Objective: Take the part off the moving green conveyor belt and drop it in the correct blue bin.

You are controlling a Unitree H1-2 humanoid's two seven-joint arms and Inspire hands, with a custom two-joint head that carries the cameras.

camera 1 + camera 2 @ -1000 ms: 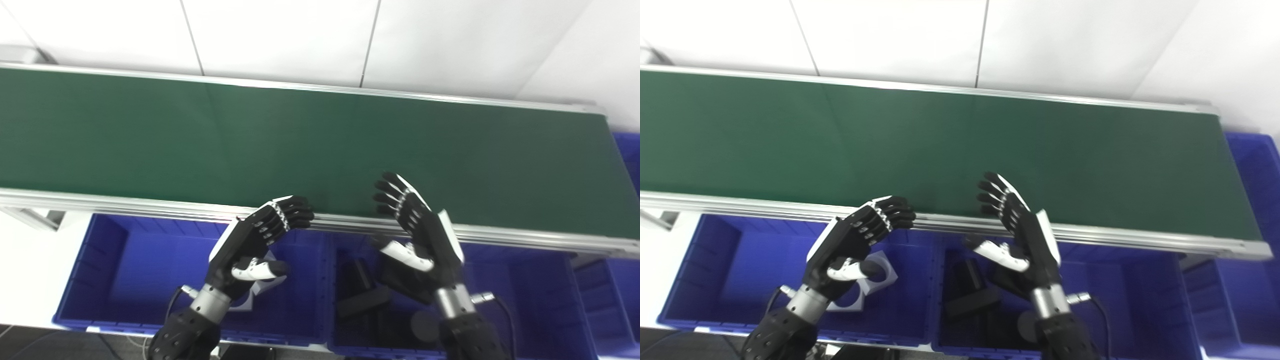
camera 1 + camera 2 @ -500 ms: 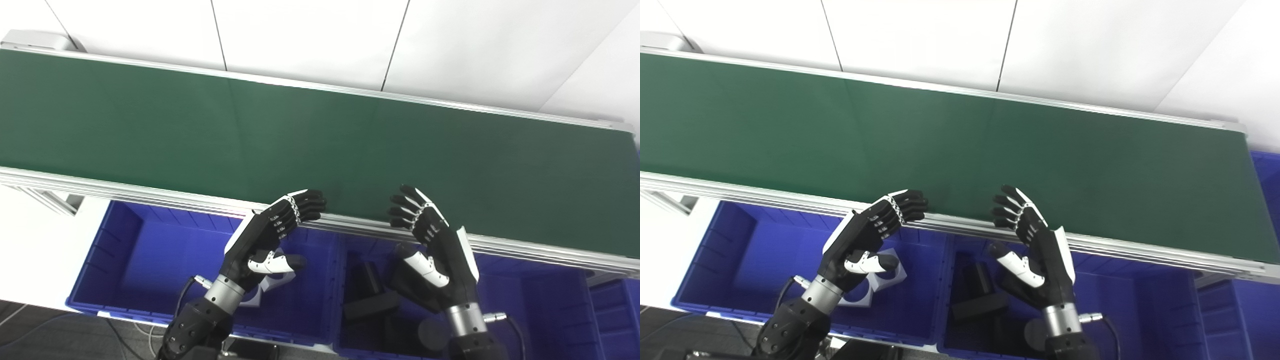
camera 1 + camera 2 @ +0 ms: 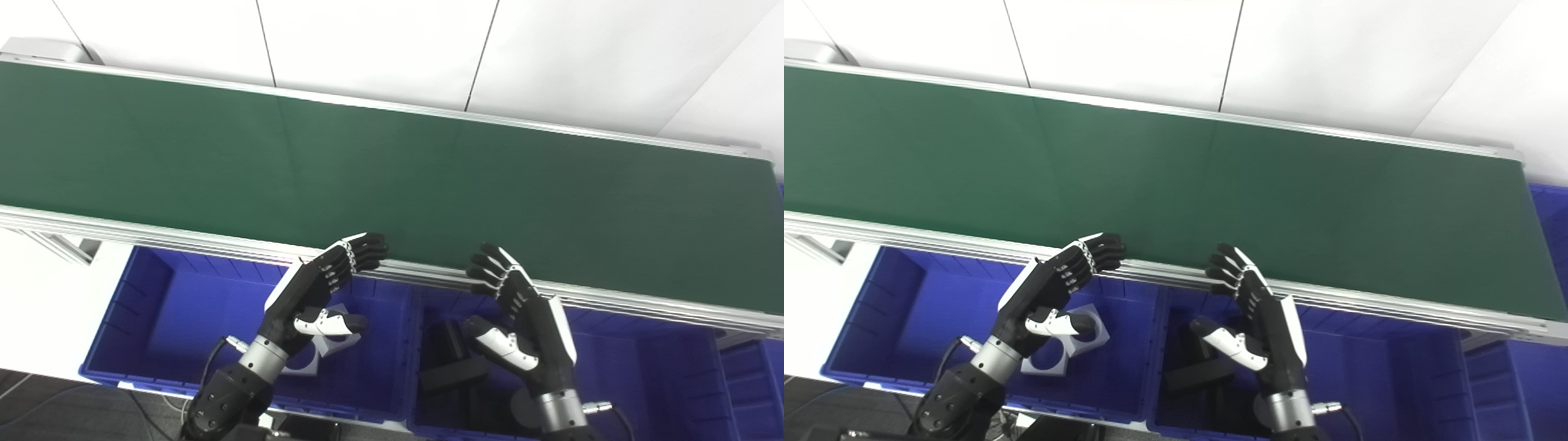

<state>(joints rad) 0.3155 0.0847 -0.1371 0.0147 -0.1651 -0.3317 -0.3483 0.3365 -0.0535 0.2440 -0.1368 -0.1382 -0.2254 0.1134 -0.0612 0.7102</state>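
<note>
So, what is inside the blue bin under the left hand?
The left blue bin holds white parts with round holes. The left hand covers part of them, so their number is unclear. The rest looks bare.

White panelled wall with thin dark seams; dark floor with loose cables at lower left.

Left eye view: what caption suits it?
Both open hands, left and right, wait by the bare green belt above blue bins.

green belt, blue bins — parts seemingly black and white.
</note>
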